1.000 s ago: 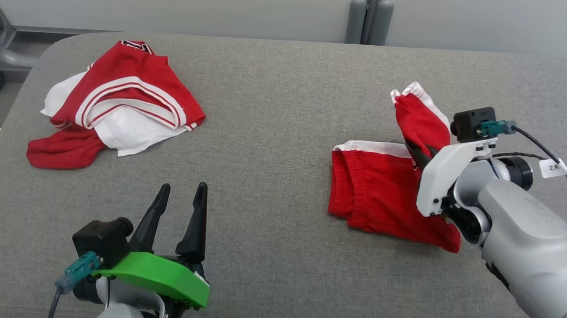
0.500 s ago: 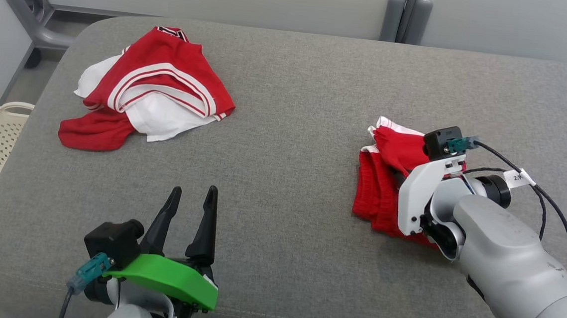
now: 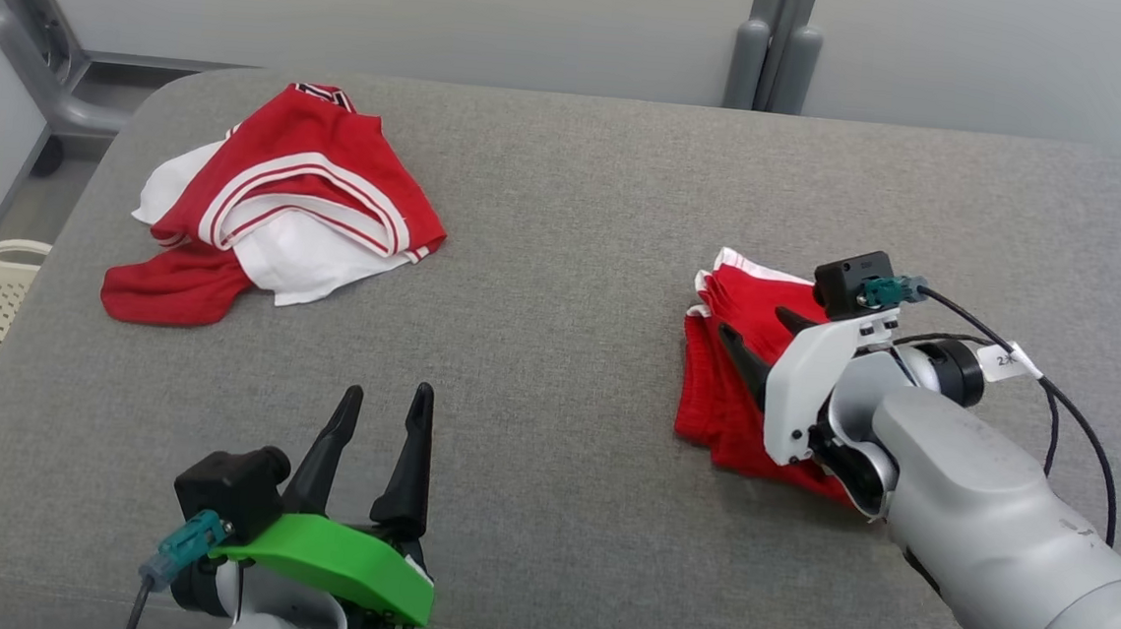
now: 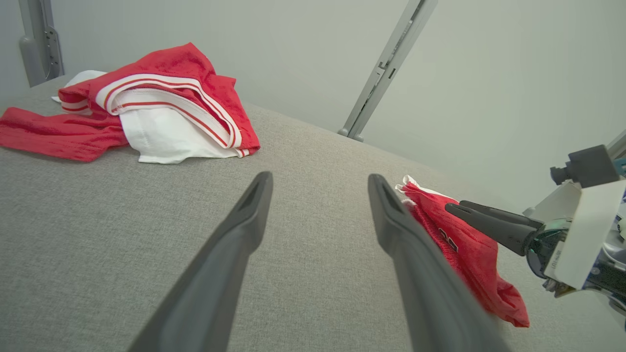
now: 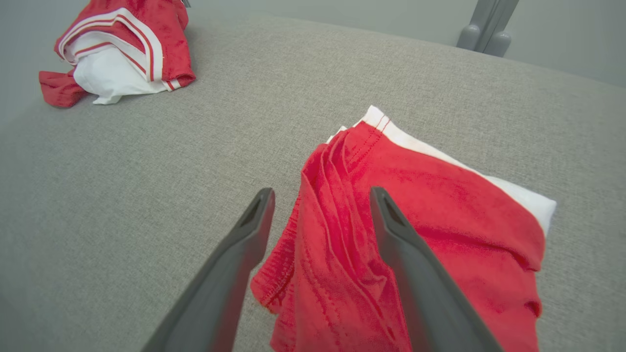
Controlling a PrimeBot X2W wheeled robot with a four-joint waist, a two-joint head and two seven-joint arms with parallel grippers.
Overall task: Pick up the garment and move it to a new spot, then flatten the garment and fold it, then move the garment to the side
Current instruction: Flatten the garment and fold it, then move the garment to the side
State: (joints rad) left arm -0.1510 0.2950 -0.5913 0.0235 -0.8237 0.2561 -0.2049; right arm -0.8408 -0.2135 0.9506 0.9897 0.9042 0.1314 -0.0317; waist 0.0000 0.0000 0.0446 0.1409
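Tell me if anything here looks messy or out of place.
The jersey at far left lies crumpled in a heap, white layer sticking out. The shorts at right are folded, layers slightly uneven.

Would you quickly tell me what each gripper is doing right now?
Left gripper: open, holding nothing.
Right gripper: open above the folded red shorts, holding nothing.

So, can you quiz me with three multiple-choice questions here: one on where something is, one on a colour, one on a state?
1. Where do the folded red shorts lie? A) right side of the grey padded surface B) the floor C) a shelf
2. What colour is the left gripper's wrist cover? A) blue B) green C) yellow
3. The right gripper is: A) shut on cloth B) open over the shorts C) shut, empty

1A: they lie at the robot's right. 2B: bright green plastic. 3B: its fingers stand apart.
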